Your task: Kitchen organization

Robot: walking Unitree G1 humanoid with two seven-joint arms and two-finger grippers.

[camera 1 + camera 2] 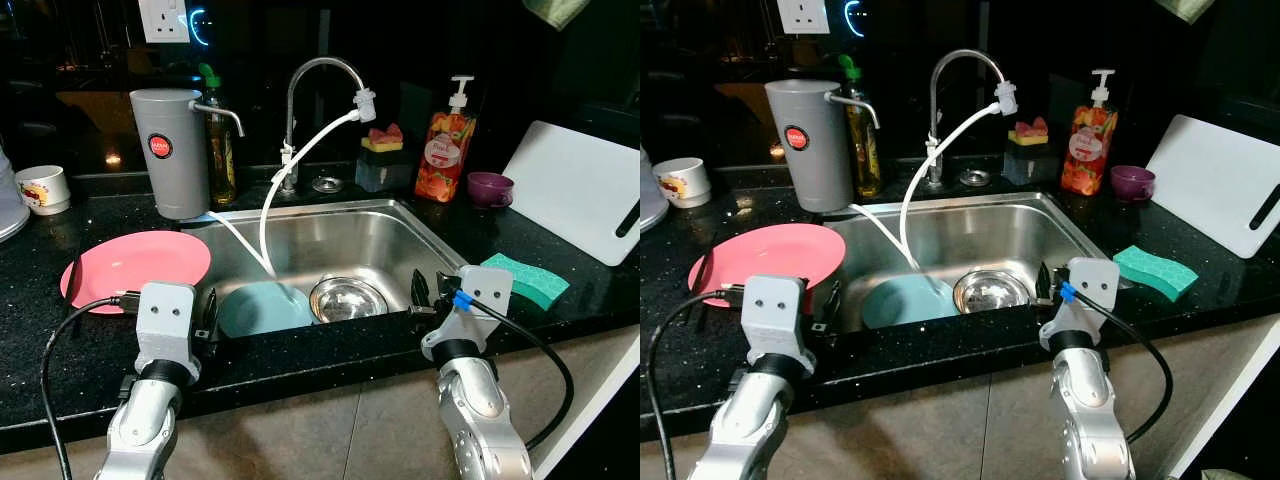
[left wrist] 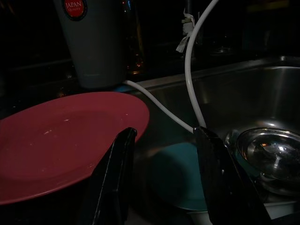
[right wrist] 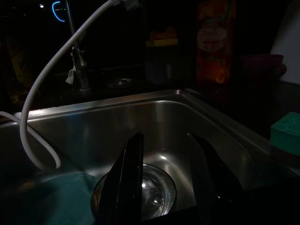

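Sink: rectangular stainless-steel sink (image 1: pixel 440 240) set in black counter; teal round plate (image 1: pixel 262 308) and shiny steel bowl (image 1: pixel 347 298) lie touching at its near wall.
Left rim: pink round plate (image 1: pixel 135 265) overlaps it.
Right rim: green sponge (image 1: pixel 525 278) just beside it.
Left gripper (image 2: pixel 164 154): at sink's near left corner, fingers parted, empty.
Right gripper (image 3: pixel 164 159): over near right edge, right of bowl, fingers parted, empty.

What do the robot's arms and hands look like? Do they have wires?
Both arms are shiny silver with rounded segments. Each wrist carries a pale grey boxy block with small screw holes. The left gripper and the right gripper each have two long black fingers. A black cable loops from each wrist, and the right cable has a blue plug.
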